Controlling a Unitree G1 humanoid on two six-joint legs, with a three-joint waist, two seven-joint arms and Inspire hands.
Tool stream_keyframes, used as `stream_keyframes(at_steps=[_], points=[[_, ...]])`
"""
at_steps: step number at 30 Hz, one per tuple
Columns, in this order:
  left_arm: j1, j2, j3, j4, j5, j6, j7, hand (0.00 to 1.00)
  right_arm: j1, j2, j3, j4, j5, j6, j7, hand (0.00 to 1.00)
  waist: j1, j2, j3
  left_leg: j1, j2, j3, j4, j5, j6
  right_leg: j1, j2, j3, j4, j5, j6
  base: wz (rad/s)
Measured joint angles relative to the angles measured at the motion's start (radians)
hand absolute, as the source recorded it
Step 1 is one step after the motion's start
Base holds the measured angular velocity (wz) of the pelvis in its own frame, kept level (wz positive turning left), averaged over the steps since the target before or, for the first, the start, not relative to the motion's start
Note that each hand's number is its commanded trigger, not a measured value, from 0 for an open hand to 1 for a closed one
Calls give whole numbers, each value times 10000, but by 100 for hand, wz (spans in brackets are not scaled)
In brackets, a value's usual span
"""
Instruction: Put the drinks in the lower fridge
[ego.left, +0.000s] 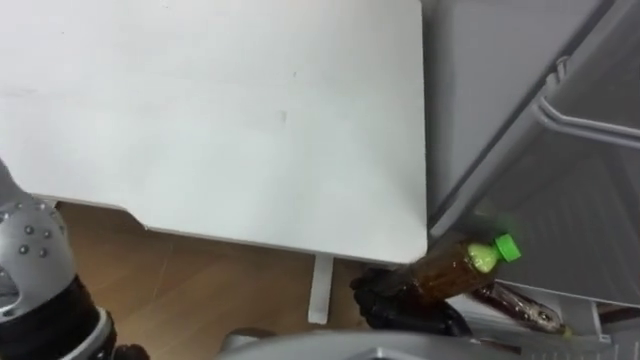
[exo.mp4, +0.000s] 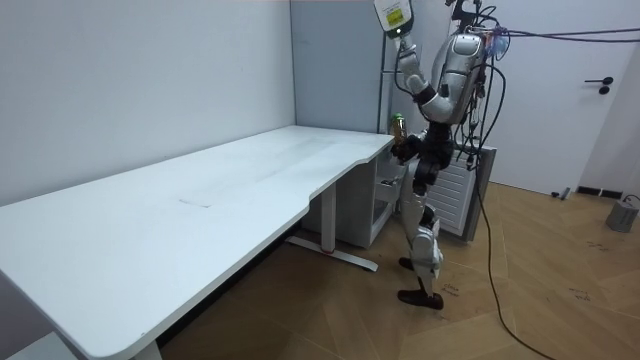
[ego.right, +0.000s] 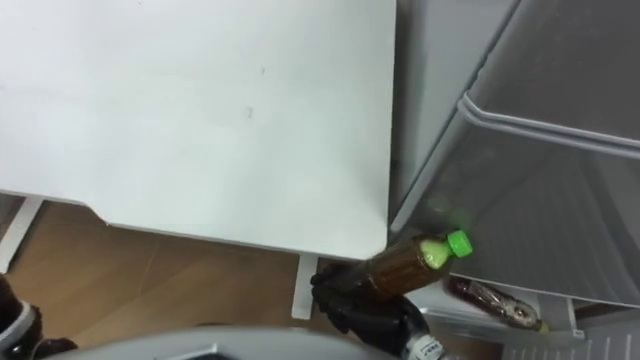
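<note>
A brown drink bottle (ego.left: 447, 273) with a green cap (ego.left: 508, 247) is tilted, cap toward the fridge, just past the table's right corner. My dark right hand (ego.left: 398, 301) is shut on its lower body. In the room view the bottle (exo.mp4: 399, 125) sits at my waist height beside the grey fridge (ego.left: 560, 150). A second dark bottle (ego.left: 520, 307) lies in a white shelf (ego.left: 575, 322) low in the fridge, right under the held one. My left hand (exo.mp4: 393, 15) is raised high above my shoulder in the room view.
The white table (ego.left: 220, 110) spreads to my left, its right edge close against the fridge side. A white table leg (ego.left: 320, 288) stands on the wooden floor (ego.left: 200, 290) below. I stand at the table's end, with the fridge to my right.
</note>
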Motion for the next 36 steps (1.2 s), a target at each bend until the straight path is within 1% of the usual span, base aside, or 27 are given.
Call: stream_keyframes(at_steps=[1,3,4,6,7,8,9,10,11,12,14,16,18,20,21,22,23,24,25,26,27,28,30,31,33,35,36], points=[[36,2,211,2,130,-22,214,0,88,26,-83,-7,-51,6,19,100,-2,2,-11,0,-2,-17,3,2,-3,8,-6,-18,-9,-4,1,7],[327,4,844,70,854,-239,1225,0,180,49,-238,-30,-125,7,21,100,198,44,-85,28,-3,-33,3,7,-7,56,-18,-74,-106,-11,-2,3],[391,7,966,138,1099,-307,1504,0,243,49,-265,-29,-126,7,20,100,234,49,-92,32,-2,-51,9,7,-7,89,-19,-104,-136,-4,-2,8],[843,24,1509,449,1955,-391,2583,0,329,36,-315,-28,-155,-10,14,100,287,111,-114,101,-15,-144,31,6,-7,185,-30,-164,-144,-5,-1,11],[974,36,1647,591,2016,-421,2784,0,351,35,-339,-35,-155,-18,15,100,303,128,-120,135,-21,-149,26,9,-10,188,-31,-167,-138,-6,-1,3],[1177,117,1860,1039,1986,-489,3152,0,391,31,-399,-61,-154,-23,14,100,350,188,-109,179,-14,-149,15,19,-23,222,-26,-167,-139,-4,-6,0],[1448,260,2034,1574,1849,-477,3506,0,437,29,-470,-93,-146,-16,-20,100,373,249,-114,243,-10,-150,-1,24,-30,285,-23,-187,-147,-8,-16,0],[1597,310,2095,1807,1779,-456,3655,0,472,30,-512,-126,-143,-11,-50,100,376,275,-112,283,-7,-148,-7,25,-31,306,-21,-186,-139,-14,-23,0],[2009,364,2162,2198,1669,-402,3997,0,516,33,-576,-166,-121,-10,-138,100,373,317,-111,317,-5,-142,-13,26,-35,330,-17,-185,-130,-22,-31,0],[2464,366,2187,2476,1643,-362,4272,0,567,32,-621,-263,-116,39,-276,100,369,334,-111,321,-11,-123,-13,27,-38,327,-7,-164,-131,-22,-32,0],[3026,384,2193,3080,1521,-321,4536,0,706,32,-659,-513,-108,129,-504,100,369,355,-112,313,-19,-129,-24,32,-46,328,-5,-179,-127,-28,-40,0],[3337,385,2190,3726,1017,-168,4646,0,728,26,-688,-632,-141,308,-579,100,367,364,-113,294,-22,-151,-34,38,-56,327,-4,-202,-132,-32,-48,2],[3739,391,2146,4887,-80,78,4810,0,724,12,-750,-776,-177,488,-666,100,238,432,-106,315,-24,-198,-144,76,-67,367,-13,-207,-160,-32,-50,4],[4048,388,1892,5680,-863,258,4864,0,703,13,-751,-785,-178,590,-680,100,187,421,-100,333,-31,-194,-194,98,-68,353,-16,-195,-152,-33,-51,0],[4297,388,1578,6205,-1442,372,4859,0,688,5,-766,-841,-187,706,-699,100,164,417,-98,356,-29,-187,-215,111,-67,351,-25,-217,-154,-32,-51,0],[4399,390,1375,6532,-1660,415,4849,0,668,0,-773,-873,-184,764,-726,100,154,423,-101,367,-24,-185,-239,122,-62,357,-32,-219,-153,-33,-50,0],[4530,391,897,7288,-2055,513,4807,0,622,-2,-779,-896,-165,852,-768,100,97,408,-92,380,-43,-209,-298,164,-41,366,-81,-253,-152,-38,-41,8],[4619,389,473,8166,-2389,611,4700,0,551,-5,-791,-880,-170,982,-773,100,-38,342,-49,369,-105,-243,-352,214,-24,345,-132,-283,-132,-47,-26,8],[4655,381,260,8590,-2598,719,4649,0,514,-11,-791,-866,-166,1034,-774,100,-83,346,-51,365,-145,-239,-372,228,-18,323,-130,-274,-122,-47,-25,0],[4710,385,-234,9453,-3066,912,4494,0,404,-25,-790,-867,-113,1167,-786,100,-145,388,-79,344,-155,-223,-376,236,-6,296,-151,-254,-120,-43,-17,0],[4738,385,-732,10289,-3448,1043,4316,0,342,-27,-781,-834,-43,1243,-832,100,-201,381,-74,340,-127,-224,-384,244,7,298,-147,-259,-133,-35,-3,0],[4759,378,-986,10708,-3577,1145,4202,0,341,-27,-781,-829,6,1317,-876,100,-222,381,-74,348,-126,-219,-385,244,10,302,-149,-258,-135,-30,4,0],[5002,323,-1723,11859,-4099,1588,3742,0,233,-23,-804,-786,338,1504,-988,100,-409,328,-60,397,-144,-144,-433,250,29,305,-152,-184,-138,-16,29,-7],[5040,325,-1837,12193,-4099,1619,3608,0,189,-14,-852,-726,372,1548,-979,100,-456,320,-56,414,-149,-134,-458,257,39,309,-153,-174,-140,-14,32,-5],[5108,322,-1958,13608,-4100,1761,3214,0,-47,-3,-963,-312,684,1639,-969,100,-685,270,-25,441,-144,-54,-471,260,44,308,-152,-134,-134,-9,39,-6],[5183,324,-1966,14259,-4112,1941,3038,0,-168,-5,-1015,-66,1058,1645,-997,100,-813,246,-9,444,-143,-37,-476,258,45,300,-149,-112,-138,-8,42,-5],[5210,328,-2093,14502,-4094,2043,2960,0,-229,-11,-1029,37,1260,1693,-1081,100,-906,241,-7,443,-145,-32,-479,256,46,288,-148,-100,-135,-9,45,0]])
